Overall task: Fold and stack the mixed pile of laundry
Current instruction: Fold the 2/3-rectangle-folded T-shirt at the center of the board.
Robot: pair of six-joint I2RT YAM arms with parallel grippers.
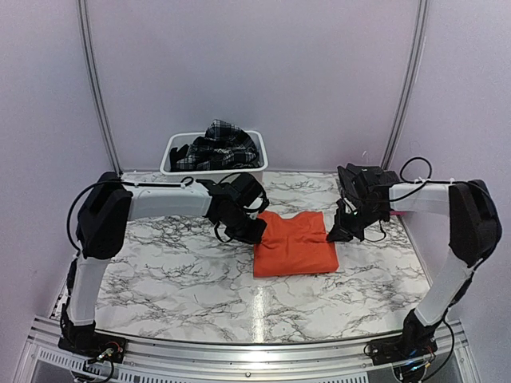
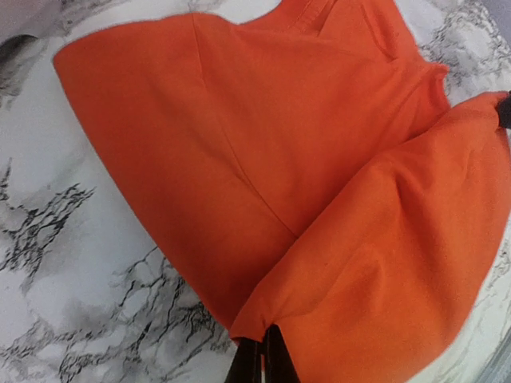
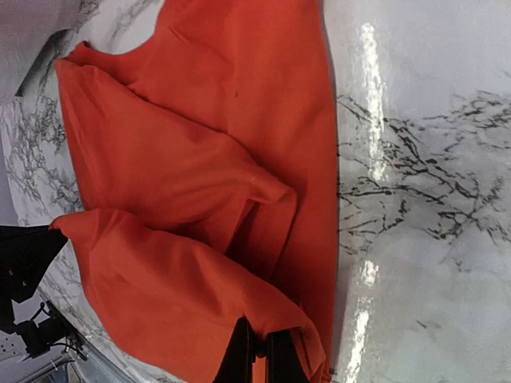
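Both hands are closed on cloth: the left hand (image 1: 254, 231) pinches a corner of the orange T-shirt (image 1: 294, 243) on its left far side, and the right hand (image 1: 335, 234) pinches the opposite corner on the right far side. In the left wrist view the two dark fingers (image 2: 257, 361) meet on a point of orange fabric at the bottom edge, and in the right wrist view the fingers (image 3: 239, 355) are pressed together on the hem in the same way. The counter (image 1: 176, 263), white marble with grey veins, carries the T-shirt near its middle, between the two arms. The T-shirt lies as a rough rectangle, folded over itself. The part held between the hands is raised a little above the lower layer and hangs in soft wrinkles, and the neck opening shows near the far side. On the counter, in its far left part, stands the white tub (image 1: 170, 157), well apart from the T-shirt. The plaid skirt (image 1: 222, 142), black and white, is crumpled inside the tub and rises above its rim. A dark cloth (image 1: 180, 152) lies just beside the skirt in the left part of the tub, and I cannot tell its shape.
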